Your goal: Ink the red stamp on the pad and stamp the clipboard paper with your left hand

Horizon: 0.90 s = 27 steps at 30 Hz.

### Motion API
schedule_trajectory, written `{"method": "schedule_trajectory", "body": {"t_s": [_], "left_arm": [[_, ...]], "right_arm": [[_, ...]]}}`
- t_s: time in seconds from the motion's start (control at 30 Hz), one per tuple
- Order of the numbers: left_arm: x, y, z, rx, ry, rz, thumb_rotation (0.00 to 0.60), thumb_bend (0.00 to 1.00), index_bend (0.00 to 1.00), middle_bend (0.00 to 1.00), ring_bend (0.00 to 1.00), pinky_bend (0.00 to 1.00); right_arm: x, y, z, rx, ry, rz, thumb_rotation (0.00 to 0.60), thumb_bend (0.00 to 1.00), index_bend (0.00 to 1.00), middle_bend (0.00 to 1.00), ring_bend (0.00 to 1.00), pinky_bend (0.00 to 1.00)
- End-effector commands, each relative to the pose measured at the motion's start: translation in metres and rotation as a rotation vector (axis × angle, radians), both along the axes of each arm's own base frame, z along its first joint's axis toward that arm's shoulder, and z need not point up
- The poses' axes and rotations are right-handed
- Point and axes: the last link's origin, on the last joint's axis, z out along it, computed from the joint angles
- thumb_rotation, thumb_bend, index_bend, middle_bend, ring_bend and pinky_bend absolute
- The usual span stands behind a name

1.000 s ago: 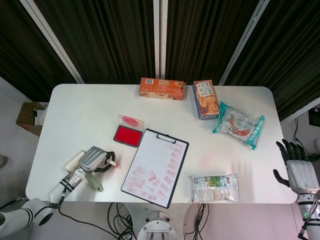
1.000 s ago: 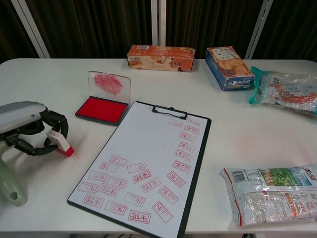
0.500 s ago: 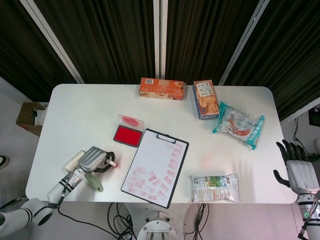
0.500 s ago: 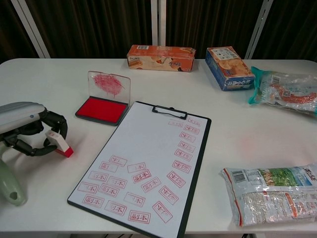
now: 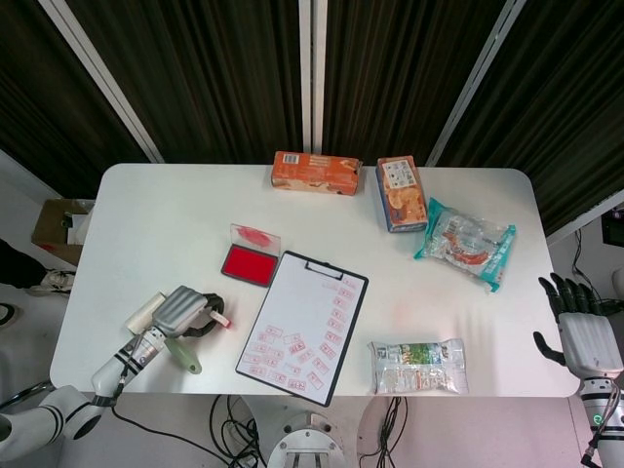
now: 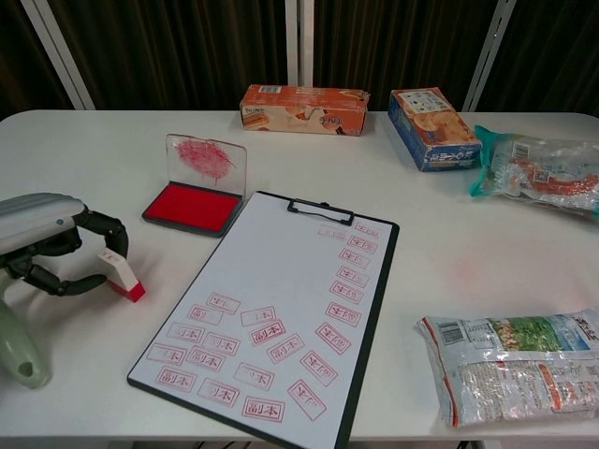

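The red stamp (image 6: 121, 275) (image 5: 221, 318), white body with a red base, stands upright on the table left of the clipboard (image 6: 281, 281) (image 5: 304, 322). My left hand (image 6: 47, 238) (image 5: 180, 309) sits just left of it with its fingers loosely curled and apart, their tips at the stamp's white end without gripping it. The paper carries several red stamp marks along its lower and right parts. The open red ink pad (image 6: 192, 207) (image 5: 249, 264) stands behind the stamp, its clear lid raised. Off the table's right edge, my right hand (image 5: 583, 331) has spread fingers and holds nothing.
An orange box (image 6: 301, 108), a blue biscuit box (image 6: 432, 128) and a snack bag (image 6: 538, 173) line the far side. Another food bag (image 6: 515, 365) lies near the front right. A pale green object (image 6: 21, 354) lies beside my left wrist.
My left hand's fingers have loosened and drawn back a little to the left. The stamp has tipped more upright and slid slightly right onto the table. The right hand has not moved.
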Motion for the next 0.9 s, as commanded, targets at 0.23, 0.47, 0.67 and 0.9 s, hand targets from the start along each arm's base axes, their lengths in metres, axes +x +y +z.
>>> {"method": "schedule_trajectory", "body": {"t_s": [0.23, 0.47, 0.67, 0.9], "left_arm": [[0.0, 0.0, 0.002, 0.004, -0.002, -0.003, 0.6, 0.35, 0.44, 0.46, 0.99, 1.0], [0.003, 0.004, 0.011, 0.048, -0.013, -0.024, 0.6, 0.34, 0.38, 0.41, 0.97, 1.0], [0.021, 0.014, 0.059, 0.264, -0.078, -0.108, 0.6, 0.27, 0.37, 0.4, 0.92, 1.0], [0.012, -0.007, 0.132, 0.54, -0.053, -0.067, 0.6, 0.23, 0.35, 0.36, 0.59, 0.8]], "right_arm": [[0.0, 0.0, 0.0, 0.004, 0.002, -0.002, 0.6, 0.26, 0.0, 0.0, 0.0, 0.0], [0.001, -0.001, 0.001, 0.0, 0.003, 0.0, 0.6, 0.26, 0.0, 0.0, 0.0, 0.0], [0.003, -0.002, 0.002, -0.006, 0.001, 0.005, 0.6, 0.26, 0.0, 0.0, 0.0, 0.0], [0.004, -0.001, 0.006, -0.02, -0.007, 0.023, 0.6, 0.26, 0.0, 0.0, 0.0, 0.0]]}}
